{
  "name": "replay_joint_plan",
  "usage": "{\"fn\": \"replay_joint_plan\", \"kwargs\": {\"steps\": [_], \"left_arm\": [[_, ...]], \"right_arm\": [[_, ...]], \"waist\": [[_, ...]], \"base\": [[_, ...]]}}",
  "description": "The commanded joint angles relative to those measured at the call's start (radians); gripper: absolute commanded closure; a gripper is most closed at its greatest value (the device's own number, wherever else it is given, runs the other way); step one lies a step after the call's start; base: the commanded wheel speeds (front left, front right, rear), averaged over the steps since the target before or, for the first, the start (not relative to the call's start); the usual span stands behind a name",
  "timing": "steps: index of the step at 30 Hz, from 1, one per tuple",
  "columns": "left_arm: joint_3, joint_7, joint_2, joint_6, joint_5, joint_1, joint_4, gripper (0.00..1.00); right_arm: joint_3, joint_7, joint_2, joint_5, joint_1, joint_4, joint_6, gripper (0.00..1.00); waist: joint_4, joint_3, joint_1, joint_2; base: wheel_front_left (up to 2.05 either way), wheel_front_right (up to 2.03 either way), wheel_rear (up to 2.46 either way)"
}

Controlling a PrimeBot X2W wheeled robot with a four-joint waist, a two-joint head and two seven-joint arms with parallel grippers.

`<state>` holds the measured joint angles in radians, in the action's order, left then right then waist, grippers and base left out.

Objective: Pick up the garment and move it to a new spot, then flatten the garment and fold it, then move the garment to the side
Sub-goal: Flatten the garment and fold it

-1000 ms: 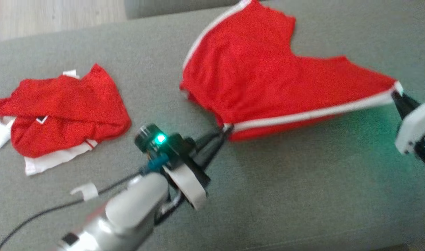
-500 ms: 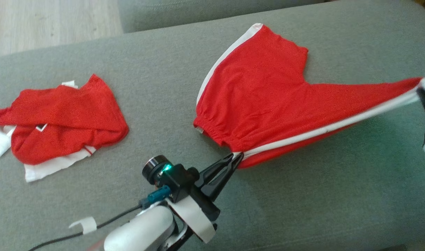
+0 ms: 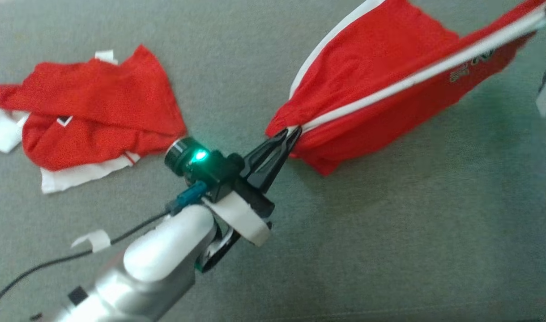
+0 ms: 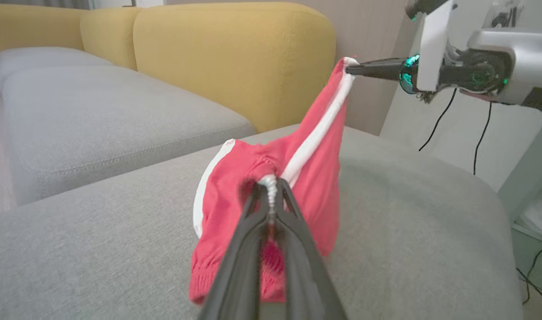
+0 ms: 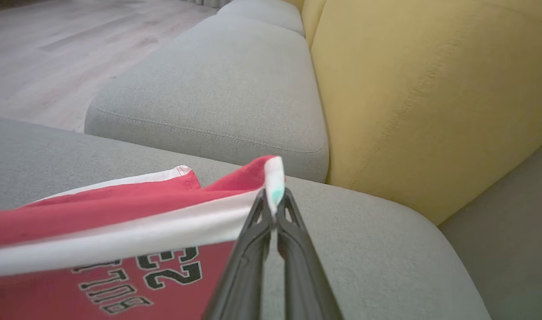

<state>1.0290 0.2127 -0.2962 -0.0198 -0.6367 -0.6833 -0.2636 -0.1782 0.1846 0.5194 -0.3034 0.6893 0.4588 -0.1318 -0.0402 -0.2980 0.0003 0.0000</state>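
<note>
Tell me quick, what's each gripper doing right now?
Left gripper: shut on the red shorts at the waistband.
Right gripper: shut on the same shorts at a leg hem corner.

Our silver forearm (image 3: pixel 165 252) lower left, white bracket (image 3: pixel 242 218), black fingers (image 3: pixel 267 156), green-lit camera (image 3: pixel 188 154), teal plug (image 3: pixel 190 197), black taped cable (image 3: pixel 36 267).

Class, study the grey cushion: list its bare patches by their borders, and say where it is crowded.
In head view, widest: grey cushion below the red shorts, right of the left gripper. Narrower: the gap between shorts and the crumpled red-and-white garment. Crowded: the left, under that garment, and upper right, where the right gripper holds the shorts taut.
</note>
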Motion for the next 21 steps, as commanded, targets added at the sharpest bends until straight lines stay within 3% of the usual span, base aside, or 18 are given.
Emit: {"fn": "replay_joint_plan", "kwargs": {"steps": [1, 9, 21], "left_arm": [[-0.045, 0.006, -0.013, 0.002, 0.011, -0.054, 0.015, 1.00], [-0.019, 0.006, 0.040, 0.036, 0.034, -0.126, -0.040, 1.00], [-0.007, 0.027, 0.124, 0.062, 0.048, -0.189, -0.103, 1.00]], "right_arm": [[-0.004, -0.004, 0.018, 0.012, 0.031, -0.016, 0.001, 1.00], [-0.067, -0.041, -0.002, 0.112, 0.247, 0.191, 0.001, 1.00], [-0.113, -0.113, -0.020, 0.182, 0.424, 0.444, 0.001, 1.00]], "waist": [[0.033, -0.041, -0.0003, 0.0000], [0.121, -0.124, -0.0003, 0.0000], [0.203, -0.202, -0.0003, 0.0000]], "base": [[0.00, 0.00, 0.00], [0.00, 0.00, 0.00], [0.00, 0.00, 0.00]]}}
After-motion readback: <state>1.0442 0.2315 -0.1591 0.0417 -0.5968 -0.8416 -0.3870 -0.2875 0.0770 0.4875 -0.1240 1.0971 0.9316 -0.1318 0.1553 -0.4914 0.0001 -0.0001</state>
